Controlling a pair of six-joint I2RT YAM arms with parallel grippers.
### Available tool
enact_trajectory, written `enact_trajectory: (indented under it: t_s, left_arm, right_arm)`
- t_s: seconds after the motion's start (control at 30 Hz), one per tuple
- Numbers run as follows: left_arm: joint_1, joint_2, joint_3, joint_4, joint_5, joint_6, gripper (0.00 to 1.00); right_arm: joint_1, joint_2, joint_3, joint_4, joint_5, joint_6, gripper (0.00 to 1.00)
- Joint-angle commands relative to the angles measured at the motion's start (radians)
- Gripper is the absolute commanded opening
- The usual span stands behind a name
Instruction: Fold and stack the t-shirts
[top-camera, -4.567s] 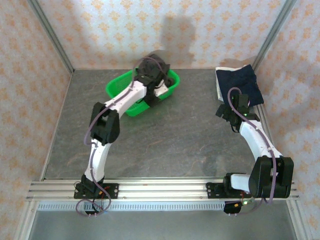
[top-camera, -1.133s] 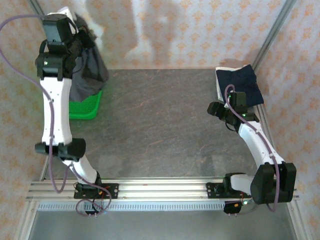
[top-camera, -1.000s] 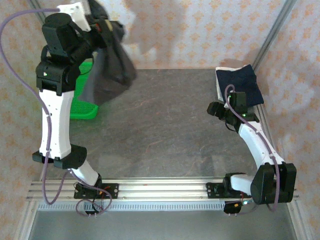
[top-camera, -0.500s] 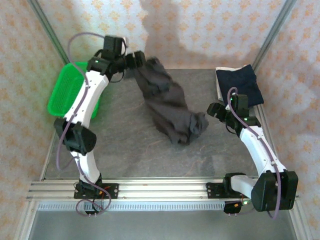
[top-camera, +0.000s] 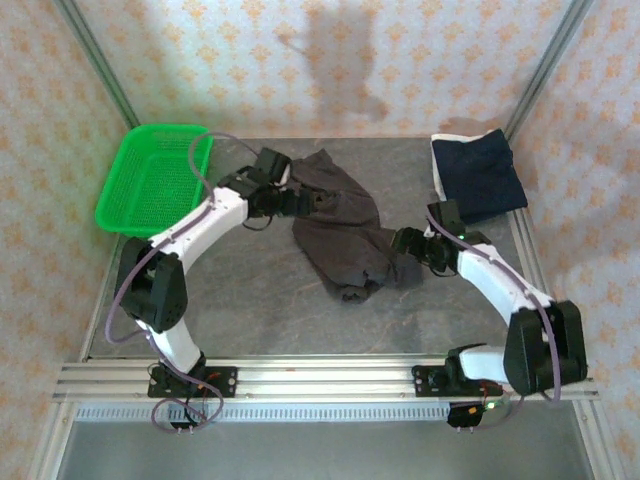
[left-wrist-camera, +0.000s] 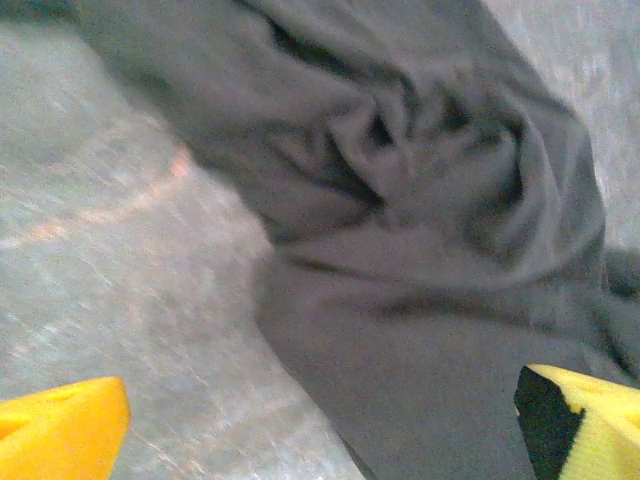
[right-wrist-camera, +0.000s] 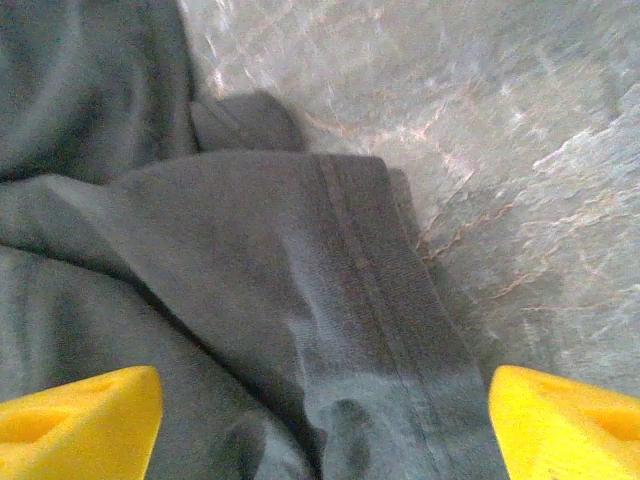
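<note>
A dark charcoal t-shirt (top-camera: 340, 232) lies crumpled in the middle of the table. My left gripper (top-camera: 291, 201) hovers at its upper left edge, open; in the left wrist view its yellow fingertips (left-wrist-camera: 62, 432) stand wide apart over the wrinkled cloth (left-wrist-camera: 400, 200). My right gripper (top-camera: 404, 243) sits at the shirt's right edge, open, its fingers (right-wrist-camera: 566, 426) spread on either side of a stitched hem (right-wrist-camera: 340, 300). A folded navy t-shirt (top-camera: 482, 175) rests at the back right on a white one, seen as a thin edge (top-camera: 438, 178).
A green mesh basket (top-camera: 150, 182) stands at the back left, with nothing visible in it. Patterned walls and metal posts (top-camera: 535, 70) close in the table on three sides. Grey tabletop (top-camera: 260, 300) lies bare in front of the shirt.
The left arm swung the charcoal shirt from high above the basket down onto the table's middle and let it go. The right gripper moved left to the shirt's edge.
</note>
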Motion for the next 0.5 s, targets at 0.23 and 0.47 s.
enact_trajectory:
  t_s: [0.23,0.47]
  left_arm:
    - [-0.055,0.248,0.178,0.021,-0.013,0.049,0.98]
    - [-0.070,0.550,0.579,-0.107,0.044,0.099,0.89]
  right_arm:
    - [0.069,0.198,0.119,-0.053,0.193,0.007,0.81]
    - [0.068,0.282,0.114,-0.028,0.210,0.037,0.65]
